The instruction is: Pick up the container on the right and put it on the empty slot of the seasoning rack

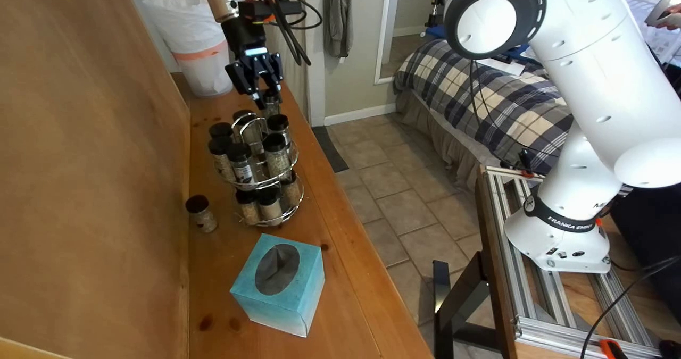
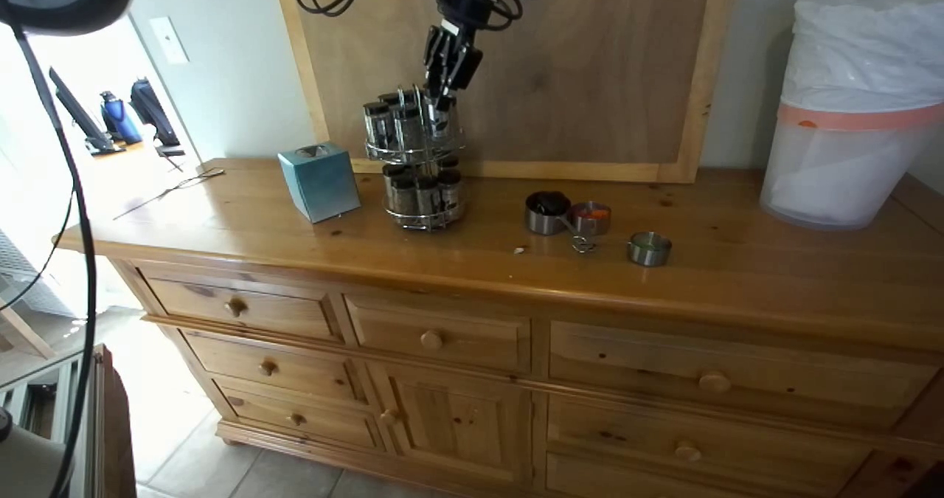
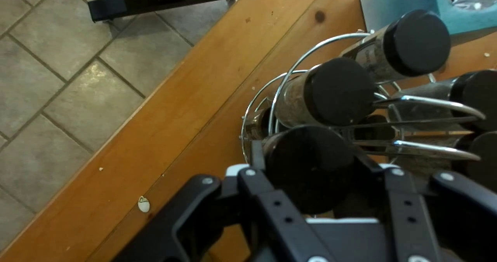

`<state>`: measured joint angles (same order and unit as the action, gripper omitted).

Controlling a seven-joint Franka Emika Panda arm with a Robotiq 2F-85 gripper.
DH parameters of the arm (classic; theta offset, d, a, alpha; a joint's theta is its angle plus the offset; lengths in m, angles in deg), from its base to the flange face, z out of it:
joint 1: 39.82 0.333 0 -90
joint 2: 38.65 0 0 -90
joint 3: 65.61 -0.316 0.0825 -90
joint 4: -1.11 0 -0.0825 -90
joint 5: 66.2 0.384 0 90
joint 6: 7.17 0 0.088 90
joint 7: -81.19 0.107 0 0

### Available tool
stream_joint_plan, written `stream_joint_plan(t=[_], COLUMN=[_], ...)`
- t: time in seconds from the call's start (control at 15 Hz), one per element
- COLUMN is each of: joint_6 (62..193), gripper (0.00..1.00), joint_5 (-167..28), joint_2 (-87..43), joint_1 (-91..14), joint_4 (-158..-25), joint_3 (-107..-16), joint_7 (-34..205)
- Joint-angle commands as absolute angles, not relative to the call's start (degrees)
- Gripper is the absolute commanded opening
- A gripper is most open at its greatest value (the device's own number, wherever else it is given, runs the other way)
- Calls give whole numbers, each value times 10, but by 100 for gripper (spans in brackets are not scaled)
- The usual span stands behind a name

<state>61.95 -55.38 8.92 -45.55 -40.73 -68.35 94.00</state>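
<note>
Nearest to us in the wrist view is the black claw [image 3: 312,158], with one finger on each side of the dark lid of our jar [image 3: 310,172]. The claw squeezes the lid. The foot of our jar is hidden, so we cannot tell if it sits in the shiny rack [image 2: 417,157] or just over it; it is at the edge of the top ring. Jars on the low ring are partly covered by those above. The tissue box [image 3: 396,2] is cut off in the wrist view.

We count one claw, one rack with two rings, and one blue-green tissue box. In an exterior view we find six black-lidded jars [image 1: 243,170] on the top ring besides ours, at least three more on the low ring, and one lone jar [image 1: 203,218] on the wood top [image 1: 346,274], apart from the rack. Three metal cups [image 2: 544,225] stand between the rack and a white bin [image 2: 826,166]; what is in them is too small to name.

Our jar is small, with a round, plain lid that looks very dark in the wrist view. Its glass body shows what looks like dried herbs or spice inside.
</note>
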Motion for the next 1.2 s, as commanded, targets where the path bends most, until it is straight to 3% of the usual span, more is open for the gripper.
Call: stream_joint_plan(t=[0.0,1.13], joint_6=[604,599], gripper=[26,26], joint_5=[-550,-552], joint_2=[82,103], joint_1=[-456,-453], joint_4=[-410,-398], joint_3=[-690,-702], joint_7=[929,852])
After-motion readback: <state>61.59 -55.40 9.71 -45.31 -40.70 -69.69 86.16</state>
